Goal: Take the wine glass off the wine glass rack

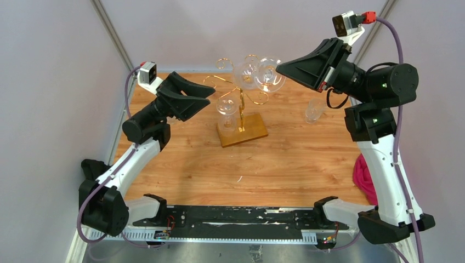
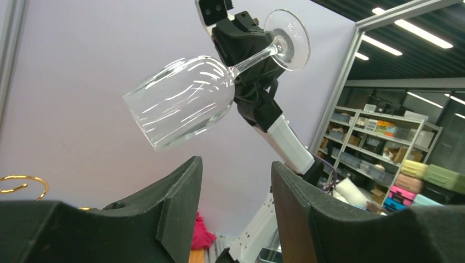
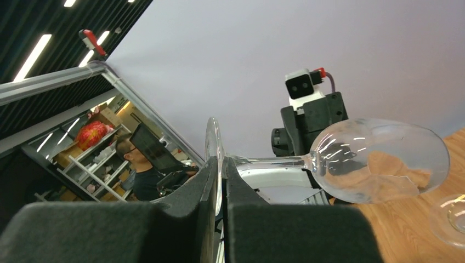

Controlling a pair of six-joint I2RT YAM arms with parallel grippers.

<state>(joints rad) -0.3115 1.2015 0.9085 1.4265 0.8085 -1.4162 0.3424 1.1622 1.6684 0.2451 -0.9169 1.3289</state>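
a: how is the wine glass (image 2: 181, 101) being shown?

b: as a clear stemmed glass with a rounded bowl, a thin stem and a flat round foot. it is being held in the air above the rack (image 1: 244, 131), lying almost on its side, with the bowl pointing toward the left arm.

a: by what is it being held?

b: by the right gripper (image 3: 220, 181). its fingers are being pressed almost together on the foot, which is being pinched between them. the left gripper (image 2: 236, 192) is being kept parted below the bowl, and nothing is being gripped by it.

a: what is being shown by one view alone?

b: only in the top view is the whole rack being seen, gold wire on a wooden base on the table (image 1: 285, 164), with a second glass (image 1: 226, 105) by its pole, a third glass (image 1: 314, 111) further right and a pink cloth (image 1: 364, 178) at the right edge. only in the right wrist view is the foot being seen edge-on between the pads. only in the left wrist view is the whole glass being seen from below, with its stem apart from the wire.
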